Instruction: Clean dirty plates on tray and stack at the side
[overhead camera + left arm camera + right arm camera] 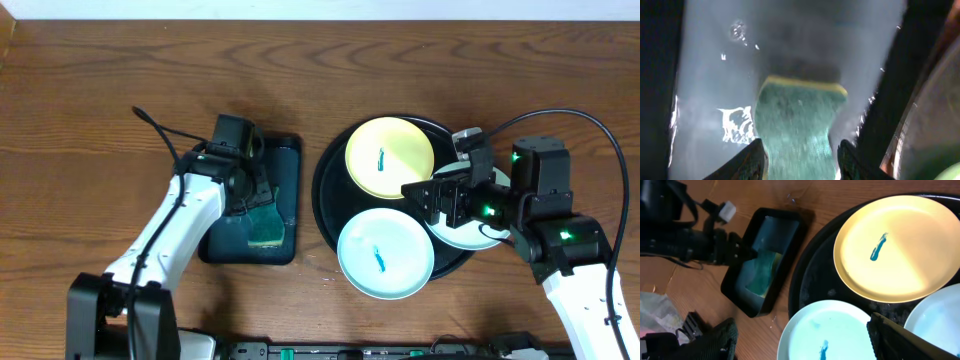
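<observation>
Left gripper: clamped on a green sponge over the teal tray.
Right gripper: fingers spread, empty, above the black tray.
Plates: yellow plate and two mint plates lay on the black tray.
Marks: blue scribbles on two.

The left arm and right arm are white tubes with black joints, small green lights and looping black cables.

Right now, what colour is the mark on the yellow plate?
Blue mark; right wrist view shows it best.
</observation>
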